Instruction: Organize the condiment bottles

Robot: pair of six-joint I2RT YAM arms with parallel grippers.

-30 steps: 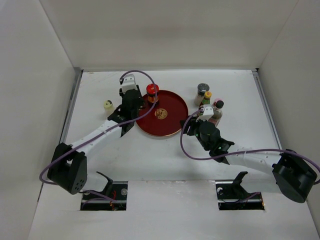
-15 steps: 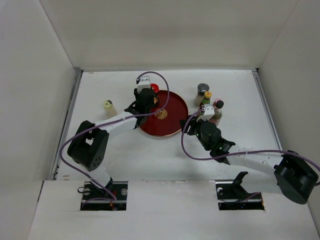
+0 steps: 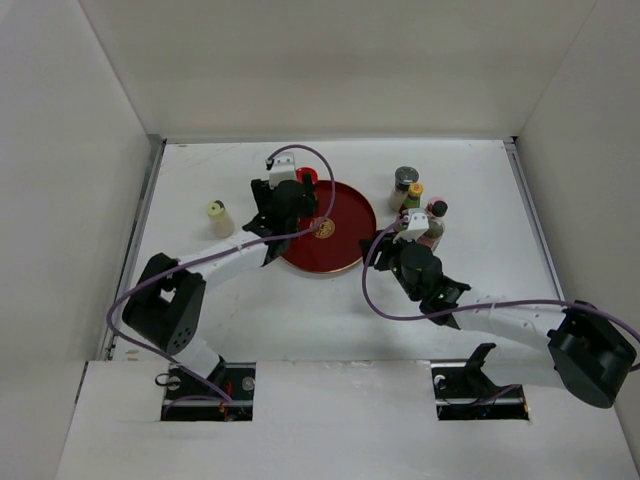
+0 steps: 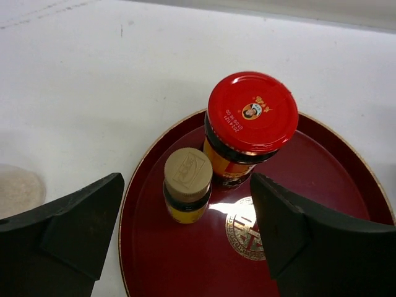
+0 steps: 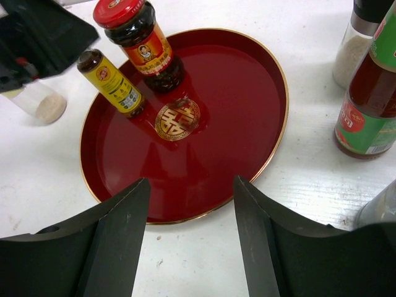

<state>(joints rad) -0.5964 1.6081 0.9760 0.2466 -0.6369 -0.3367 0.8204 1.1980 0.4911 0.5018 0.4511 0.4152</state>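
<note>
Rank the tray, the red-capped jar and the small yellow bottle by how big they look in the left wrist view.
Largest: tray, partly cut off by the frame.
Next: red-capped jar.
Smallest: yellow bottle.

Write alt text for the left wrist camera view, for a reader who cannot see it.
A glass jar with a red lid and a smaller yellow bottle with a cream cap stand upright side by side on a round red tray on a white table. The open left gripper hovers above, one dark finger at each lower corner.
</note>
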